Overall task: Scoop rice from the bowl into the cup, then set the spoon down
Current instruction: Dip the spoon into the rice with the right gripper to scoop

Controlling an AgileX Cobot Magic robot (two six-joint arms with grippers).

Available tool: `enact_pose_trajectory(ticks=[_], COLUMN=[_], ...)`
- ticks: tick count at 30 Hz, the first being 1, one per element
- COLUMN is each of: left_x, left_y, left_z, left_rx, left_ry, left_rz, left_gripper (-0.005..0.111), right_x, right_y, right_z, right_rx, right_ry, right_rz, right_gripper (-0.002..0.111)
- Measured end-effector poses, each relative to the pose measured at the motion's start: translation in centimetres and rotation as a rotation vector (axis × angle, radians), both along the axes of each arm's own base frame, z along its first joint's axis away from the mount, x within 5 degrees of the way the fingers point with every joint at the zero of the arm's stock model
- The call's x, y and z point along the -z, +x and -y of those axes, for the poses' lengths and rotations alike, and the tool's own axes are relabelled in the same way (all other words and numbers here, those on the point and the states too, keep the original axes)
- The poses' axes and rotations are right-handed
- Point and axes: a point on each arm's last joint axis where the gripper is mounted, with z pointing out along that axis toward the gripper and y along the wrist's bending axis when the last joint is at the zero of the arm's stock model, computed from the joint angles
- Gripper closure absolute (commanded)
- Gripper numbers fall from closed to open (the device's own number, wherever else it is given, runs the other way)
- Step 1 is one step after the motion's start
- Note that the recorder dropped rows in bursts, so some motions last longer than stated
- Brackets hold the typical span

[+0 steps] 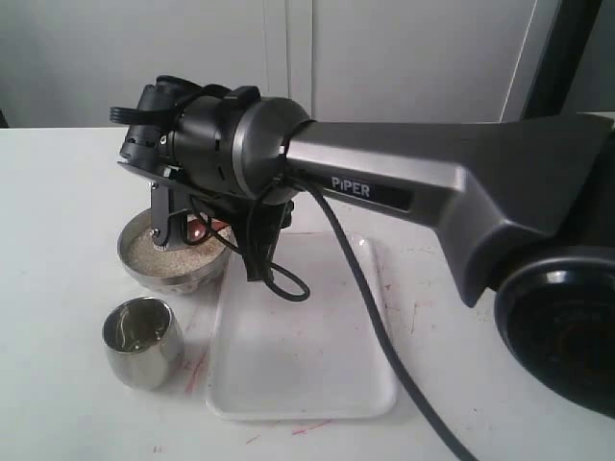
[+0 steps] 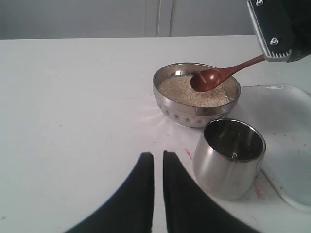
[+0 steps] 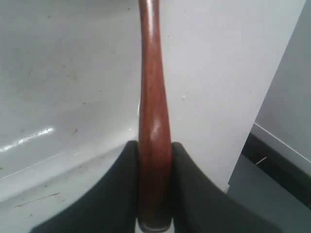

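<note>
Table [image 1: 58, 192]: flat, white, with faint red marks.
Tray [image 1: 298, 365]: shallow white rounded rectangle, just beside the bowl and cup.
Bowl [image 2: 194, 116]: wide, round, shiny steel, on the table.
Cup [image 2: 228, 170]: small polished steel tumbler with rounded sides, just beside the bowl.
Right gripper [image 3: 154, 145]: black jaws pinched the spoon handle.
Left gripper [image 2: 157, 155]: jaws almost pressed together, nothing between them.
Spoon [image 2: 206, 79]: slim, glossy red-brown wood, oval head over the bowl.
Rice [image 2: 184, 92]: fine beige grains, in the bowl.

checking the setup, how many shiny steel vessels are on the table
2. The wide shallow shiny steel bowl, holding rice, sits beside the white tray; the small rounded steel cup stands next to the bowl, also beside the tray. More could hide behind the right arm.
</note>
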Motion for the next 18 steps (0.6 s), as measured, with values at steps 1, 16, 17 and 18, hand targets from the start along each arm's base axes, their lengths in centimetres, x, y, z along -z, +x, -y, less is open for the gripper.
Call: enact_pose_trajectory(ticks=[1, 16, 17, 18], left_x=[0.00, 0.00, 0.00, 0.00], left_y=[0.00, 0.00, 0.00, 0.00], left_z=[0.00, 0.00, 0.00, 0.00], left_rx=[0.000, 0.000, 0.000, 0.000], left_ry=[0.000, 0.000, 0.000, 0.000], left_rz=[0.000, 0.000, 0.000, 0.000], left_gripper=[0.092, 0.092, 0.092, 0.092], right_x=[0.24, 0.67, 0.69, 0.80], right_y=[0.03, -0.18, -0.21, -0.22], right_z=[-0.04, -0.23, -0.25, -0.28], right_rx=[0.000, 0.010, 0.011, 0.012], right_ry=[-0.003, 0.023, 0.027, 0.028], right_rz=[-0.005, -0.038, -0.041, -0.045], right_gripper=[0.108, 0.108, 0.108, 0.108])
